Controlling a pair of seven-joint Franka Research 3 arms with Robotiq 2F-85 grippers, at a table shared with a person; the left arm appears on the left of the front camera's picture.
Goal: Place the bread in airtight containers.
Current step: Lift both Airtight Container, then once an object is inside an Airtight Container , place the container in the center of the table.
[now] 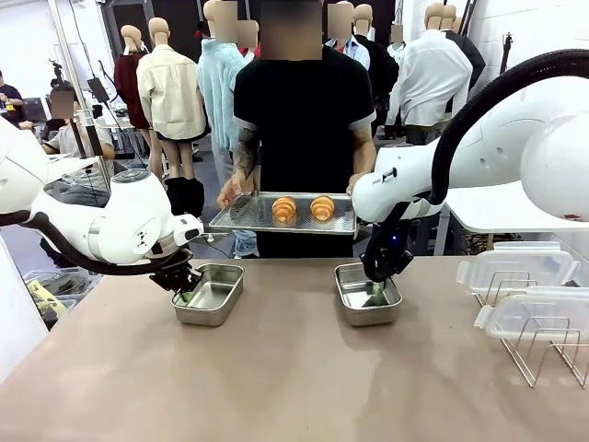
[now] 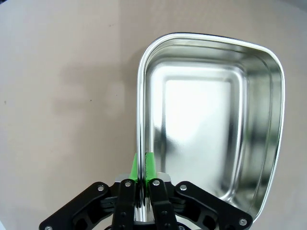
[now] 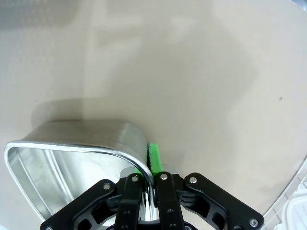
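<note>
Pinching one thin wall apiece, left fingers [image 2: 149, 163] and right fingers [image 3: 154, 157] hold left tin [image 2: 201, 120] and right tin [image 3: 72, 163] on the table [image 1: 294, 387]; croissants [image 1: 284, 208] sit on the person's perforated tray [image 1: 241, 214]; risk: tins tilt or slip.

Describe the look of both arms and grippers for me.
Glossy white rounded shells on the left arm and right arm; a black ribbed hose loops over the right one. The left gripper and right gripper are black linkage frames with silver rivets and green pads.
</note>
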